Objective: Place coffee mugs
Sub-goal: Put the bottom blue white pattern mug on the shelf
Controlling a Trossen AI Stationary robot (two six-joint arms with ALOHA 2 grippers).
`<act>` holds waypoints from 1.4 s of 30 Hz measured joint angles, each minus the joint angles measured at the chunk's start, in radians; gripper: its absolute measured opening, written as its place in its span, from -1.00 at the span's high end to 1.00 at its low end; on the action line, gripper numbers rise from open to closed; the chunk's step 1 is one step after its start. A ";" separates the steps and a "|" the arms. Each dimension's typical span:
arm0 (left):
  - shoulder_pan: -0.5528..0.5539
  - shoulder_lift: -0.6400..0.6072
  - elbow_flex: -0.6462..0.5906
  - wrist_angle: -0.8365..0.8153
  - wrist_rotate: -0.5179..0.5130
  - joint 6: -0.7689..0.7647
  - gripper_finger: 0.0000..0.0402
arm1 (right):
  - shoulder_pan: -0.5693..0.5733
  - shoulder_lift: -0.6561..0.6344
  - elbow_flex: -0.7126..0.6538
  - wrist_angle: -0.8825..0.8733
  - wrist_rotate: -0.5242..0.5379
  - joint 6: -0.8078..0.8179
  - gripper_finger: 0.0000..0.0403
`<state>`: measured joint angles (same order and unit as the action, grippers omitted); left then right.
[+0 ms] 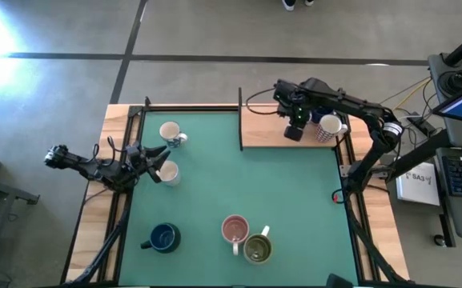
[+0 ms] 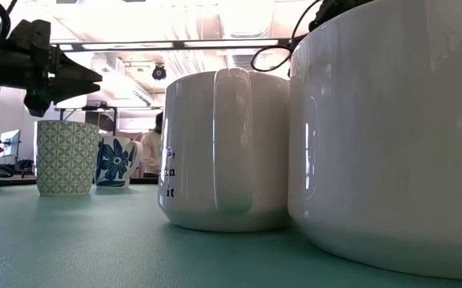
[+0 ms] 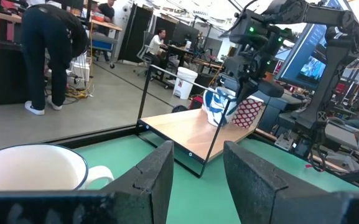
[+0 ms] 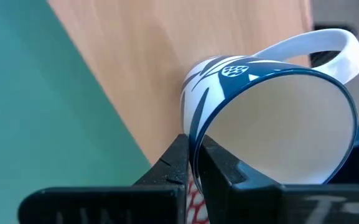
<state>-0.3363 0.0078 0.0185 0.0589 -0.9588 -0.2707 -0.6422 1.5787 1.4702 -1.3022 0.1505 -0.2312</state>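
Note:
My right gripper (image 1: pixel 295 128) is over the wooden shelf (image 1: pixel 263 132) at the table's far right, shut on a white mug with dark blue flowers (image 4: pixel 272 118). Beside that mug stands a red-patterned white mug (image 1: pixel 327 126). My left gripper (image 1: pixel 157 158) is open at the table's left side, between two white mugs (image 1: pixel 170 132) (image 1: pixel 167 172). One of them (image 3: pixel 30 168) shows beside its fingers, apart from them. A dark blue mug (image 1: pixel 164 237), a pink mug (image 1: pixel 235 230) and an olive mug (image 1: pixel 258 250) stand upright near the near edge. My right gripper pinches the flowered mug's rim (image 4: pixel 195 140) on the side away from the handle (image 4: pixel 328 46), one finger inside the mug and one outside. The fingers come from above, pointing down. The mug is tipped slightly; whether its base (image 3: pixel 219 123) rests on the shelf I cannot tell.
A thin black frame (image 3: pixel 167 121) stands along the shelf's left edge, between shelf and green mat (image 1: pixel 295 208). The mat's middle and right part hold no objects. People stand and sit in the room beyond the table (image 3: pixel 48 50).

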 joint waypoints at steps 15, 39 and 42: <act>0.000 0.000 0.000 0.000 0.000 0.000 0.39 | -0.076 0.000 0.010 0.051 -0.002 0.023 0.90; 0.000 0.000 0.000 0.000 0.000 0.000 0.39 | -0.118 0.000 0.010 0.129 -0.045 -0.018 0.89; 0.000 0.000 0.000 0.000 0.000 0.000 0.39 | -0.118 0.003 0.011 0.141 -0.045 -0.018 0.89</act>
<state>-0.3363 0.0082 0.0184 0.0589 -0.9589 -0.2703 -0.7601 1.5815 1.4807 -1.1610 0.1059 -0.2497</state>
